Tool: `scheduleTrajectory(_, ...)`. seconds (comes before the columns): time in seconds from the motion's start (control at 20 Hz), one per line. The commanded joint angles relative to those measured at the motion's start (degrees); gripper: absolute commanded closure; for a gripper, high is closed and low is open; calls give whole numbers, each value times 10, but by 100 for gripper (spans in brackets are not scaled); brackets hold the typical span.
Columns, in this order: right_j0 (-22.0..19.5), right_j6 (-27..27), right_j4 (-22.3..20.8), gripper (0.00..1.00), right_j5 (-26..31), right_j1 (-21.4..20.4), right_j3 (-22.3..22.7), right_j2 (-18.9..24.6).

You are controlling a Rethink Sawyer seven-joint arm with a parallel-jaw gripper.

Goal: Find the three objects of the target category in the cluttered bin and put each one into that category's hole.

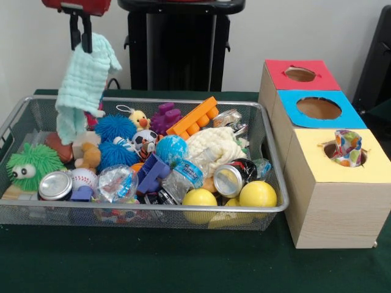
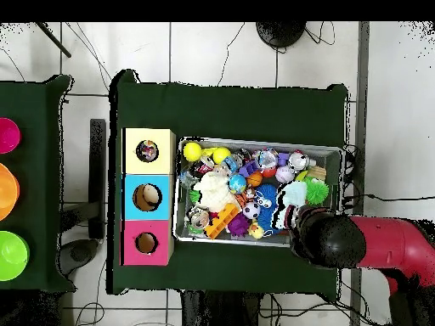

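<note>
A dark green tabletop [image 1: 183, 268] carries the wire-mesh bin [image 1: 24, 119], which fills the lower left and centre of the front view, heaped with toys, balls and cans. At right, in the row of three boxes, the yellow-topped box [image 1: 333, 201] stands nearest, with a polka-dot cloth [image 1: 347, 146] sticking out of its hole [image 1: 333, 151]. At upper left the gripper [image 1: 81, 38] has its jaws pinched shut on a mint-green waffle cloth [image 1: 82, 85], which hangs above the bin's left end.

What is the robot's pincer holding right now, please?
Pincer: closed on the mint-green waffle-textured fabric cloth, lifted above the silver wire-mesh basket.
</note>
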Motion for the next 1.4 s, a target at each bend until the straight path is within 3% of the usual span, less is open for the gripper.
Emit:
scheduleTrajectory(0.05, -6, -107, -45, 100, -37, 40, 39, 33)
scheduleTrajectory(0.8, -10, -97, -49, 100, -32, 55, 29, 46)
scheduleTrajectory(1.4, 9, -98, -8, 100, 26, 18, 18, 60)
